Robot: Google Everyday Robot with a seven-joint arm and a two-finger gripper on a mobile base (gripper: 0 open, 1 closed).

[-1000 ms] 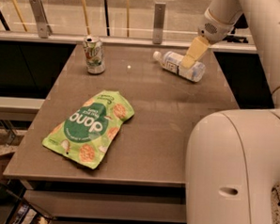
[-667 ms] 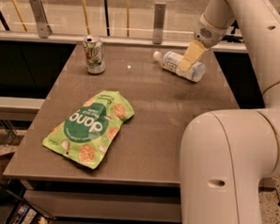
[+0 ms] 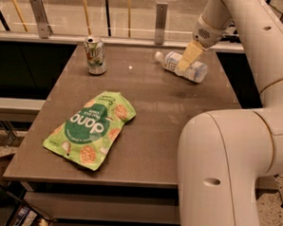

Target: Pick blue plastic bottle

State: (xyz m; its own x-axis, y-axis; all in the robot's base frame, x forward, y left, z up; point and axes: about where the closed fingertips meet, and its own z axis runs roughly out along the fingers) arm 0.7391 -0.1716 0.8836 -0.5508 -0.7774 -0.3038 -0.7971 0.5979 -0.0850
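The blue plastic bottle [image 3: 197, 71] lies on its side at the far right of the brown table [image 3: 151, 110], its white cap [image 3: 159, 55] pointing left. My gripper [image 3: 186, 61] comes down from the upper right and sits over the bottle's middle, covering part of the label. The bottle rests on the table surface.
A green-and-silver soda can [image 3: 94, 55] stands upright at the far left. A green snack bag [image 3: 90, 129] lies flat at the front left. A rail with posts [image 3: 160, 21] runs behind the table. My white arm's large body [image 3: 224, 171] blocks the front right.
The arm's upper links have swung a little across the right side. The gripper stays over the bottle, and the bottle has not moved.
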